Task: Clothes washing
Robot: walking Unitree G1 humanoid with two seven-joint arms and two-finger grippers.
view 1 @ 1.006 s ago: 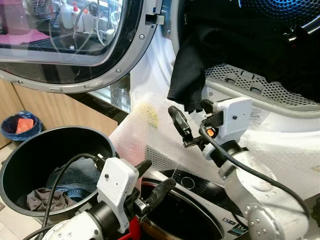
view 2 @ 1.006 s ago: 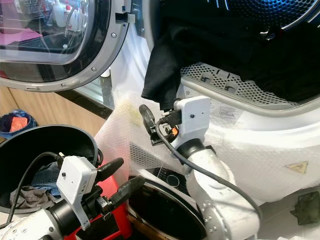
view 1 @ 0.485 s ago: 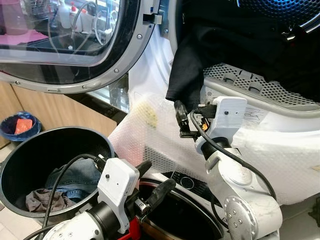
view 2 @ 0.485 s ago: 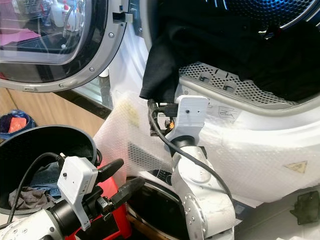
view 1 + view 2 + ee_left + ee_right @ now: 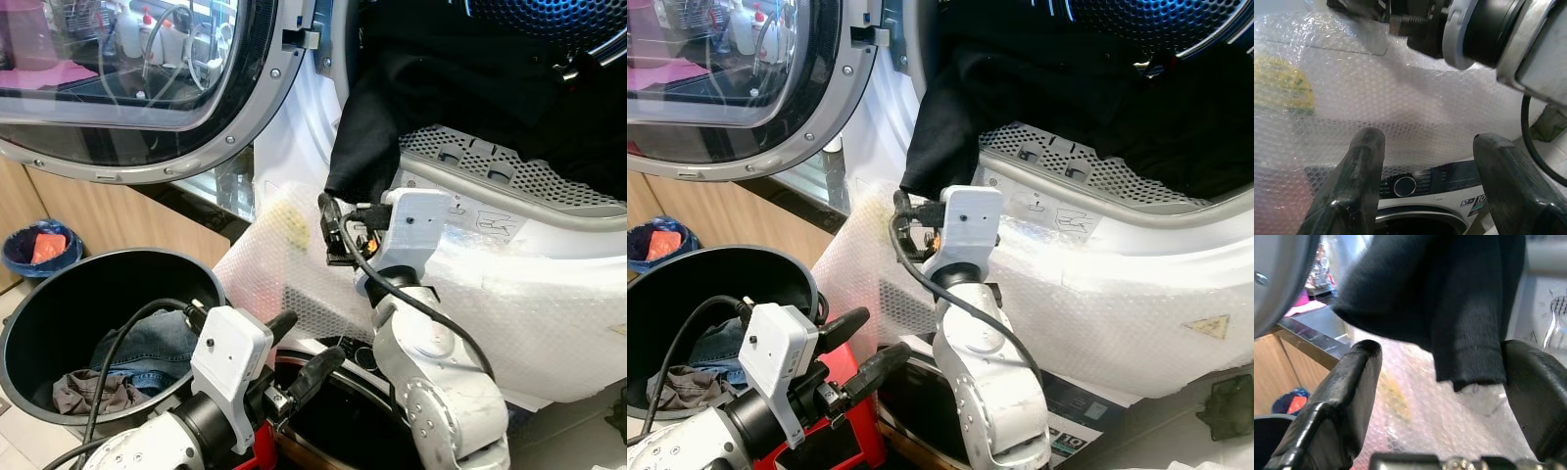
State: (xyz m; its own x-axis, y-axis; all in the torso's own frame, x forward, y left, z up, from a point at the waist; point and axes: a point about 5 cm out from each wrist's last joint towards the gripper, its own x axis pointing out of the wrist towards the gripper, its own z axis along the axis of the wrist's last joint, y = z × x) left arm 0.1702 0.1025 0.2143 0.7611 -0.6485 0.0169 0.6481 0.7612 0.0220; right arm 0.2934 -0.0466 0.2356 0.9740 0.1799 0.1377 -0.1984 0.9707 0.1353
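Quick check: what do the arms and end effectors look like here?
Both arms are silver metal with rounded joints. Each wrist carries a white boxy camera housing fed by a looping black cable. The left end effector and right end effector each have two long black fingers.

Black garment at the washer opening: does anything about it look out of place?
Yes. The black garment spills out of the drum over the door rim and hangs down the bubble-wrapped front. The right gripper, open, sits just below its hem.

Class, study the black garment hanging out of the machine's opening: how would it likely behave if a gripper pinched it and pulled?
The black garment droops in folds over the drum's rim, so it is probably floppy. Its knit looks soft, likely unslippery. Much of it lies inside, so it may drag.
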